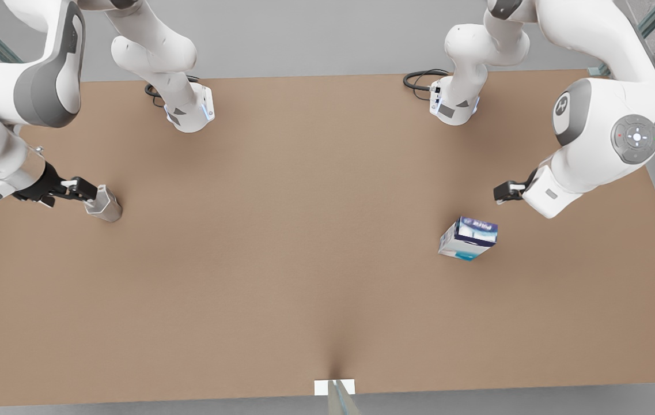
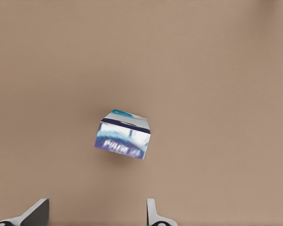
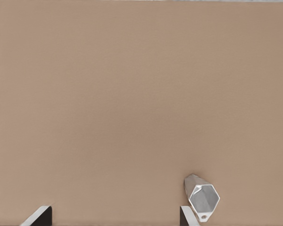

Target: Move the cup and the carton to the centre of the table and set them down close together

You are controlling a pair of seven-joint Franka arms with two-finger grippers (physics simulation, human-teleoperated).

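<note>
1. Cup (image 1: 104,203) and carton (image 1: 469,238) are seen standing well apart on the table (image 1: 304,242), the cup near the table's end at the front view's left, the carton toward the opposite end; the table's centre lies between them, so neither has been brought in yet.

2. The left gripper (image 2: 96,214) is seen near the carton but clear of it, in the front view (image 1: 506,191) a little toward the far edge. Its fingers (image 2: 35,214) are spread wide, wider than the carton, and nothing is held.

3. The right gripper (image 3: 115,216) is seen just beside the cup, in the front view (image 1: 88,193) close against it. Its fingers (image 3: 37,216) are spread wide with nothing between them; the cup lies just outside one finger (whether that finger touches it cannot be told).

4. The carton is judged light and fairly stiff, though its walls could dent under a hard squeeze. It is best taken across two opposite flat faces, which sit turned askew to the table's edges, so the wrist would need to be aligned first.

5. The cup is judged rigid, light and slippery, being metallic. Two opposite facets should be pinched, away from the small handle tab (image 3: 205,218).
</note>
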